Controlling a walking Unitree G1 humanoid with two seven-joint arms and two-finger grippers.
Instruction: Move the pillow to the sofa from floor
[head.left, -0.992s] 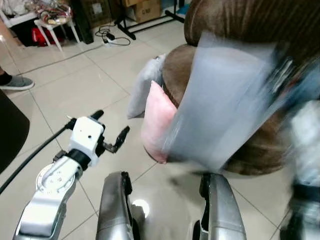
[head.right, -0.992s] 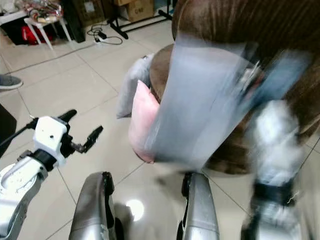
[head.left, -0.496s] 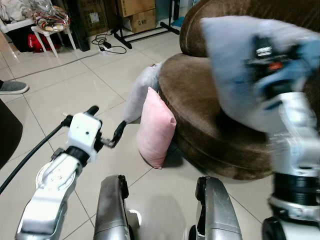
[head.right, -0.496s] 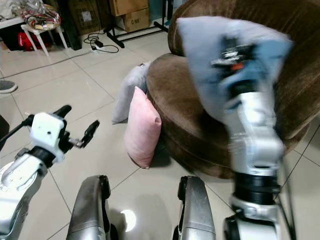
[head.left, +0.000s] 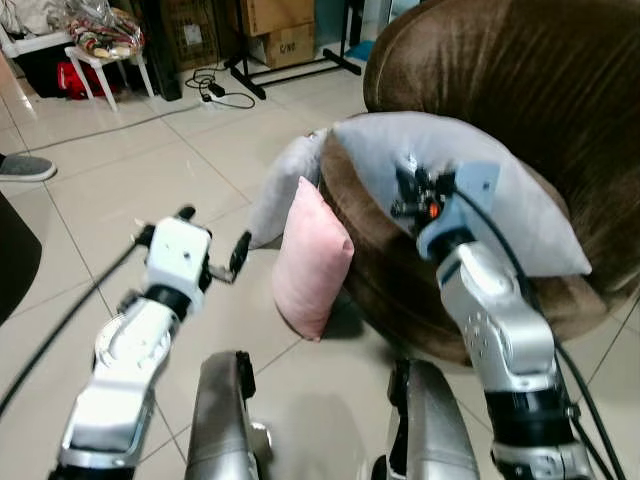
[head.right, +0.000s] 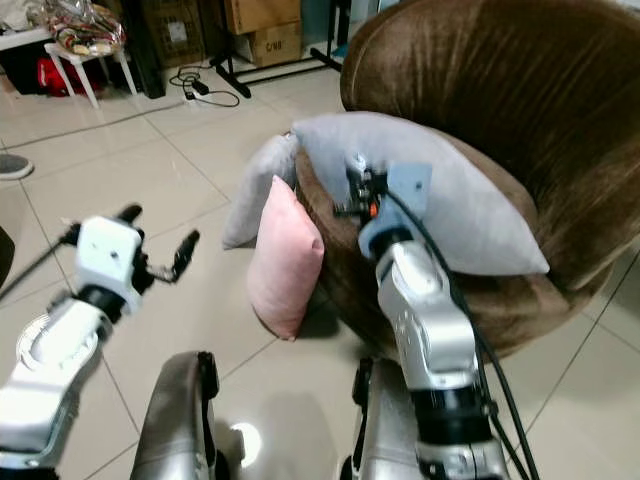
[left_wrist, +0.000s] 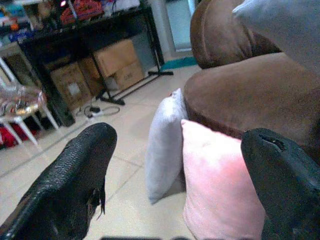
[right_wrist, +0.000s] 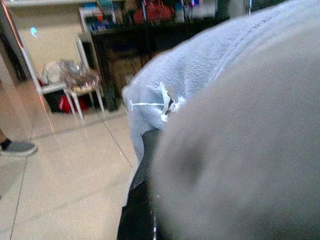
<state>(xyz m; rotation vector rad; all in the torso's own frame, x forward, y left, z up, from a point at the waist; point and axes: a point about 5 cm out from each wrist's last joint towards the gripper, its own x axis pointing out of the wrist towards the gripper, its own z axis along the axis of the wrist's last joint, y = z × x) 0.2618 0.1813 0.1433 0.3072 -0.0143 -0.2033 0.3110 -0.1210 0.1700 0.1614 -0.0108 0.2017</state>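
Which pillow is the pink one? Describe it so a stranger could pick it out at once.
Start at the round brown sofa. On the tiled floor at its front left edge, two pillows stand on edge, leaning against its base. The pink pillow is the nearer one, in front of a grey floor pillow, and unlike the large grey pillow at the right hand, it is not up on the seat.

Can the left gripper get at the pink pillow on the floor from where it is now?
Probably yes. The left gripper hangs open over bare tile, facing the pink pillow, which leans against the sofa base. Nothing lies between them; the grey floor pillow stands behind it, off the path.
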